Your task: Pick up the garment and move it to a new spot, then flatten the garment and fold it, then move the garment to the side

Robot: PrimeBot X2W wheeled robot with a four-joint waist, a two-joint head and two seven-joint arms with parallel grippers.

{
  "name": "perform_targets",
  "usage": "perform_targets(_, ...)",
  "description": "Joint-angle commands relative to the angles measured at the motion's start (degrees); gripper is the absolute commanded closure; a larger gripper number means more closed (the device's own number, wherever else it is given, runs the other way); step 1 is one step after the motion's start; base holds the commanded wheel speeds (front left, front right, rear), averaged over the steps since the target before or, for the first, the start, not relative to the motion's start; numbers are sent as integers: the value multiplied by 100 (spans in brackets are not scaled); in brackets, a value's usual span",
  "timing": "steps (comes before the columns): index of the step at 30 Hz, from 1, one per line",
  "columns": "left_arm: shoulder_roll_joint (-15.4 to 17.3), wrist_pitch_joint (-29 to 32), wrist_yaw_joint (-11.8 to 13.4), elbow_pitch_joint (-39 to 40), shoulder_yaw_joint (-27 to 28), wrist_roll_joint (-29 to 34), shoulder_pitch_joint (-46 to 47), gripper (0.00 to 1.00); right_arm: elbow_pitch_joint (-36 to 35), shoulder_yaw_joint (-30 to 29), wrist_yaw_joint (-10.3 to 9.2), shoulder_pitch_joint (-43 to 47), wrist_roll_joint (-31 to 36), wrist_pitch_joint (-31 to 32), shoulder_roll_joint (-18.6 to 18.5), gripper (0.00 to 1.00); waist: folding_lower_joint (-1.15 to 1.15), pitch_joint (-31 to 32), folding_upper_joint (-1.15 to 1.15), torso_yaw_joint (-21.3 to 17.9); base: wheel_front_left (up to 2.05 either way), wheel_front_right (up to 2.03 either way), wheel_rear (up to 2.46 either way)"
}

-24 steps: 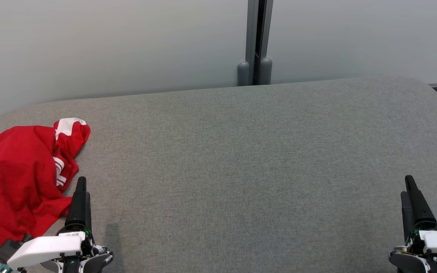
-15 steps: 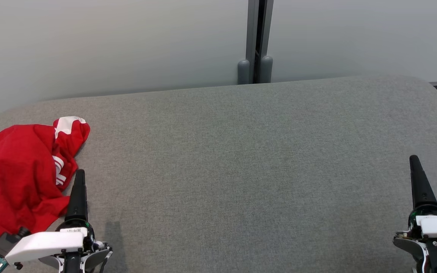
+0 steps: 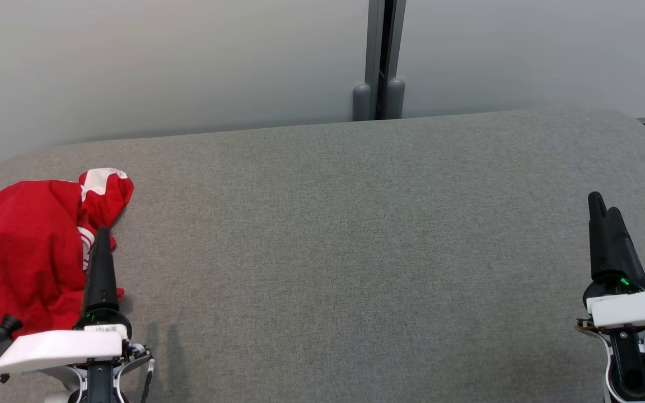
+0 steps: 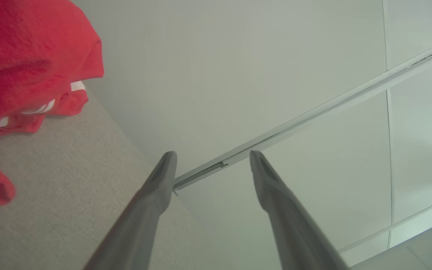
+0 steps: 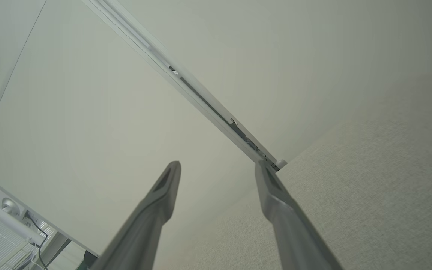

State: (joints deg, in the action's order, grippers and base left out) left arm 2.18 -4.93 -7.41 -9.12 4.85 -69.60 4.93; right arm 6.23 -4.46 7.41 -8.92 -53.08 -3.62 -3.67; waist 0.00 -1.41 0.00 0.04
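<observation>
Garment, red, crumpled: just left of my left pincer, which stands spread and empty. My right pincer, likewise spread, empty, over grey cushion.

The left claw is held at the lower left of the head view, pointed forward, with its two dark fingers spread apart. The right claw is held at the lower right, pointed forward, with its fingers likewise parted.
</observation>
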Motion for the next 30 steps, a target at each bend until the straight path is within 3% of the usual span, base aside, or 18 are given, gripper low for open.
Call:
perform_targets(1,42,-68,14,180,-7,420,132,0,-150,64,5,-157,429,-98,-97,0,0,-8,0,0,0,0,0)
perform_targets(18,53,-325,308,734,-660,2793,-31,0,-489,304,7,-87,2422,-388,-21,0,0,-51,0,-20,0,0,0)
perform_targets(30,60,-493,575,572,-1157,4239,-109,0,-255,423,8,3,3116,-579,55,0,0,-58,0,-28,0,0,0)
